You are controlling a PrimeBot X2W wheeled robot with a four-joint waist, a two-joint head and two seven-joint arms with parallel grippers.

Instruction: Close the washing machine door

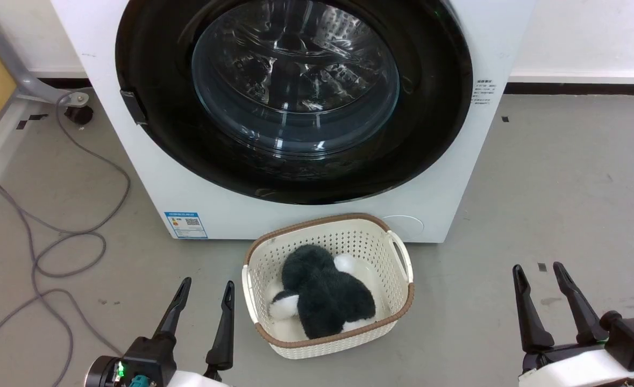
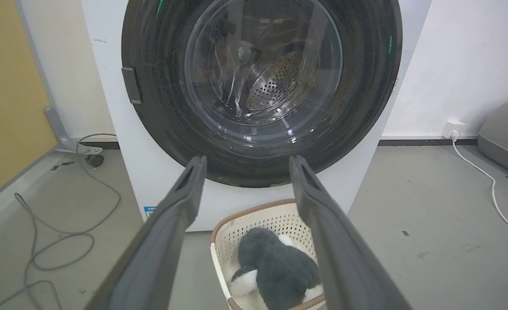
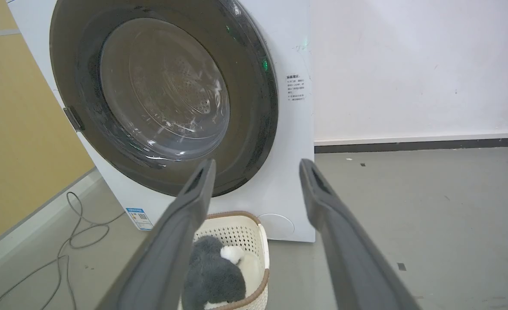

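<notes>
Two grippers hung low over the grey floor (image 1: 553,177), well short of the washing machine (image 1: 446,209), and neither touched anything. The left gripper (image 1: 208,281) had its two dark fingers spread apart with nothing between them. The right gripper (image 1: 537,266) stood the same way, fingers wide and empty, off to the machine's right side.

The washing machine door (image 1: 295,91) lay flat against the white front of the machine. Its broad black rim covered the porthole, and the perforated steel drum showed only through the clear domed glass. A small dark catch (image 1: 134,106) sat on the door's left edge in the head view. In all three views the rim looked flush with the cabinet, though from these angles I could not tell whether the catch had fully locked.

A cream perforated basket (image 1: 317,236) with a brown rim stood on the floor just in front of the machine, below the door. It sat between the two grippers and nearer the left one. A dark grey and white plush toy (image 1: 322,295) lay inside it. A blue sticker (image 1: 186,224) marked the lower left of the machine's front. A grey cable (image 1: 37,258) looped loosely over the floor to the left of the machine, well apart from the basket.
</notes>
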